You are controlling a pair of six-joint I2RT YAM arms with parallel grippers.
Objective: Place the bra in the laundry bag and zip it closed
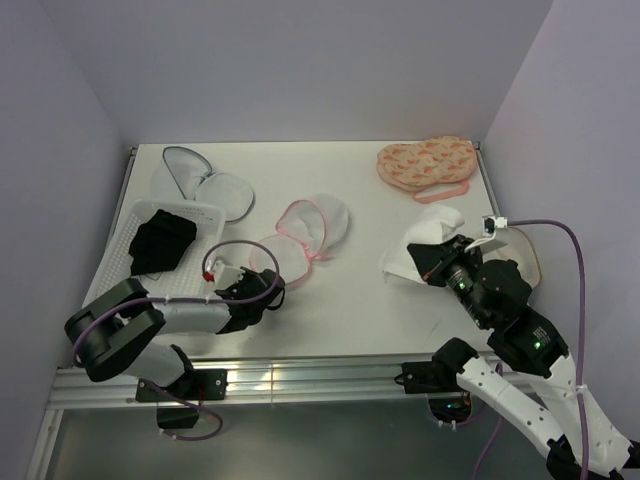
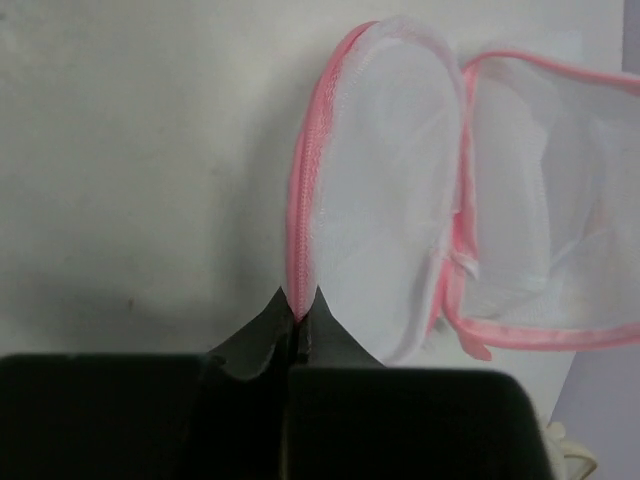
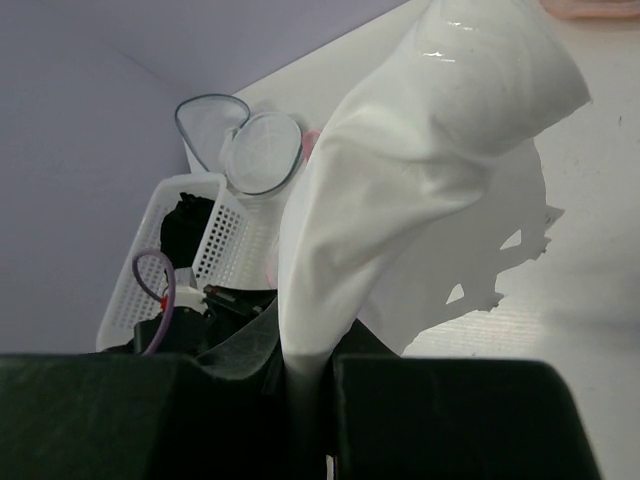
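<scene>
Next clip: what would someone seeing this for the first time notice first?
At centre, the left gripper is pinched shut on the pink zipper edge of the open laundry bag. On the right, the right gripper holds up a white cloth. The black bra lies in the white basket on the left, not in the bag.

Narrow strip of bare table (image 1: 355,300) between the pink-trimmed laundry bag (image 1: 318,222) and the raised white cloth (image 1: 428,232): little room to pass there. Crowded at left: white basket (image 1: 120,252) with the bra (image 1: 162,243) just behind the left arm, grey-trimmed mesh pouch (image 1: 205,182) beyond it. Blocked at far right by the orange patterned pouch (image 1: 425,163). Hemmed by walls on three sides. Near bag rim occupied by the left gripper (image 2: 298,302), pinched on the pink trim.
</scene>
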